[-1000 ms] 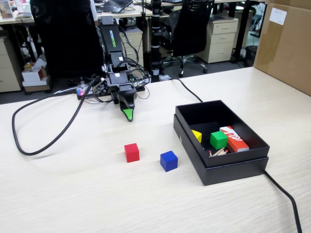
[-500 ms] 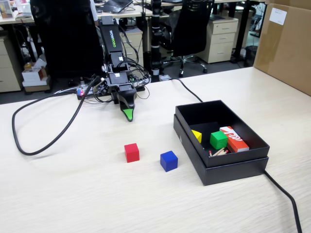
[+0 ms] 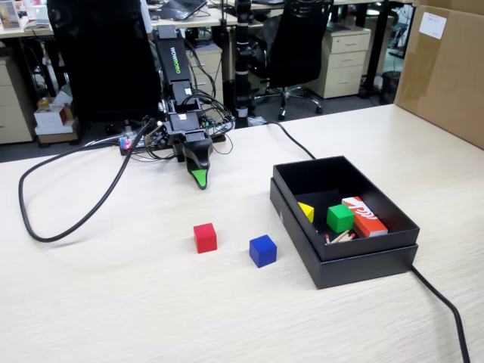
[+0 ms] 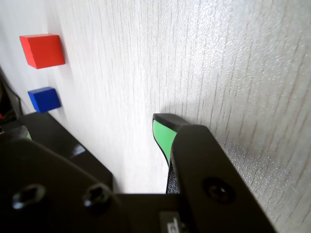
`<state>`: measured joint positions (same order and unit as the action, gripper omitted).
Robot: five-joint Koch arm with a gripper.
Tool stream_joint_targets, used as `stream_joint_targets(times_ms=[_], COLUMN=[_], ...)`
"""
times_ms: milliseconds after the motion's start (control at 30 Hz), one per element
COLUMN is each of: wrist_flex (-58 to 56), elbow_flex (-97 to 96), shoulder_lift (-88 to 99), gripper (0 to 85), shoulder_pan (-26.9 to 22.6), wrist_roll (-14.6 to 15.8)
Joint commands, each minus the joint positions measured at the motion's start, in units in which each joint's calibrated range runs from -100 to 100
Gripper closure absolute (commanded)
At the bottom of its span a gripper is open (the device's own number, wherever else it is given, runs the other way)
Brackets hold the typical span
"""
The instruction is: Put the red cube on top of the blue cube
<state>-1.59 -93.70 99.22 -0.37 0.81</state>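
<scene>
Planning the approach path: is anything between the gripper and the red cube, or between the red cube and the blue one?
Nothing visible. Bare table separates the gripper from the red cube, and the blue cube sits apart beside it.

An office: behind the pale wood-grain surface (image 3: 113,302) stand black swivel chairs (image 3: 291,45) on castors, beige drawer pedestals (image 3: 342,62) under desks, and a laptop (image 3: 178,7) on a far desk. A large cardboard box (image 3: 445,68) sits at the right edge, with cables (image 3: 45,227) trailing across.
</scene>
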Motion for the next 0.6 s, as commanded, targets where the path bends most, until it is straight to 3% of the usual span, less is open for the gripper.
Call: stream_joint_targets(times_ms=[0, 567], wrist_flex=[-0.8, -0.8], elbow_flex=[-1.7, -2.2], shoulder_lift=[-0.4, 0.8], gripper=[36.4, 36.4], shoulder_pan=[0.0, -0.1], wrist_roll=[-0.1, 0.0])
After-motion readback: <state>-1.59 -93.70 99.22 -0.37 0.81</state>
